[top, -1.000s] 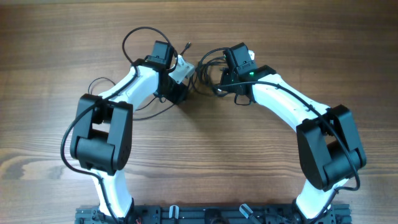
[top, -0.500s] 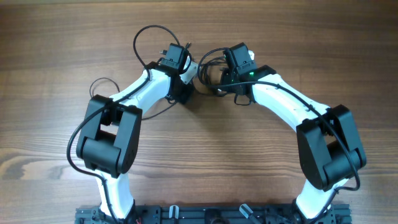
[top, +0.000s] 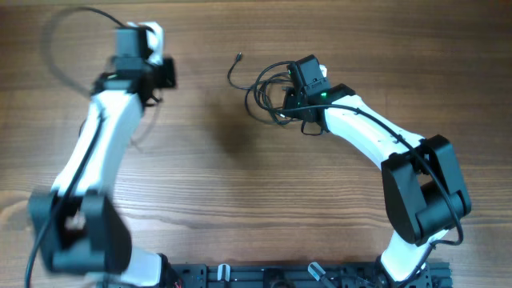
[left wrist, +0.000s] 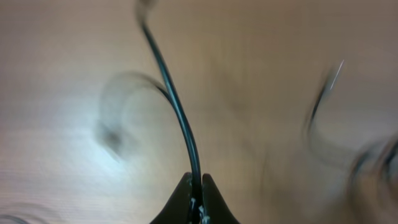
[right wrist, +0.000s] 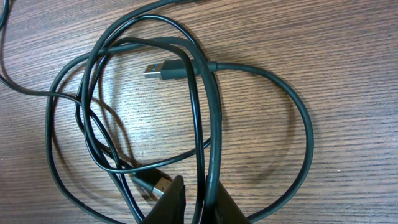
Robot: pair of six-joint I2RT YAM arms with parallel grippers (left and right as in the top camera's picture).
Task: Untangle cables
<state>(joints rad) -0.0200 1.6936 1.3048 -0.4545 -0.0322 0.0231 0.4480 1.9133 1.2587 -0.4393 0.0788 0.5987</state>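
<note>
A tangle of thin black cables (top: 266,90) lies on the wooden table at the upper middle, with a loose end (top: 238,59) reaching left. In the right wrist view the loops (right wrist: 211,93) overlap, with a silver-tipped plug (right wrist: 154,70) inside them and another plug (right wrist: 158,184) by the fingers. My right gripper (top: 286,98) (right wrist: 196,190) is shut on two strands of the tangle. My left gripper (top: 158,40) (left wrist: 196,186) is far left, blurred, and shut on one black cable (left wrist: 177,112), which arcs away as a faint loop (top: 60,32).
Bare wooden table (top: 240,184) lies all around. The thicker arm cables run along both arms. The black rail of the arm bases (top: 272,276) sits at the front edge.
My left arm has swung fast from the tangle to the far left, pulling one cable out with it. The right arm has stayed on the tangle.
</note>
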